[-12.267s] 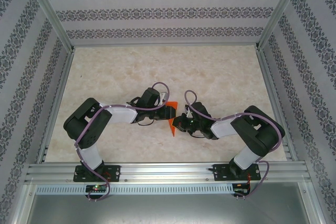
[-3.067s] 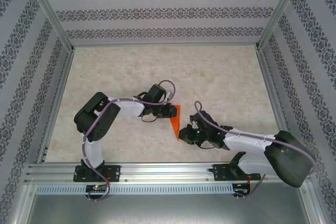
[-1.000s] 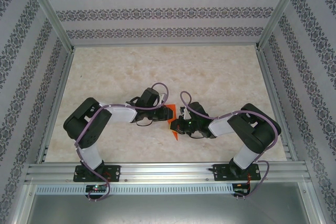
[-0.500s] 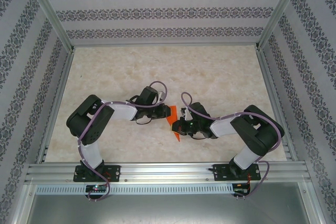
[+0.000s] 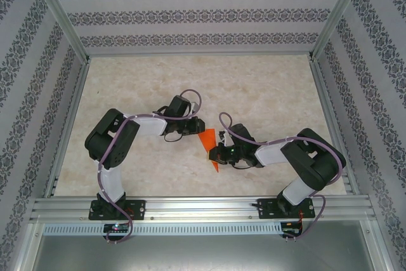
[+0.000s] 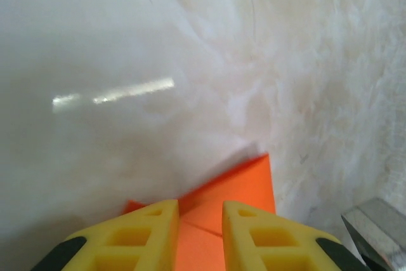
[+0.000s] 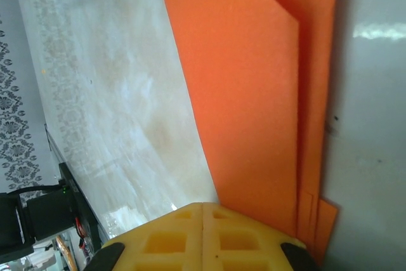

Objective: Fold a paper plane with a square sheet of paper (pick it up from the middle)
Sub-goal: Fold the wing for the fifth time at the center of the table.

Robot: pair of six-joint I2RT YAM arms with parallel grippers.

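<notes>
Paper plane (part-folded) clenched in right hand; left hand released.

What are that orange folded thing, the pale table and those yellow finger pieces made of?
The folded bright orange sheet looks like thin matte paper: crisp stacked edges. The pale marbled table top seems glossy laminate or polished stone; it mirrors a light streak. The yellow fingers of the right end effector look like moulded plastic with hollow cells.
</notes>
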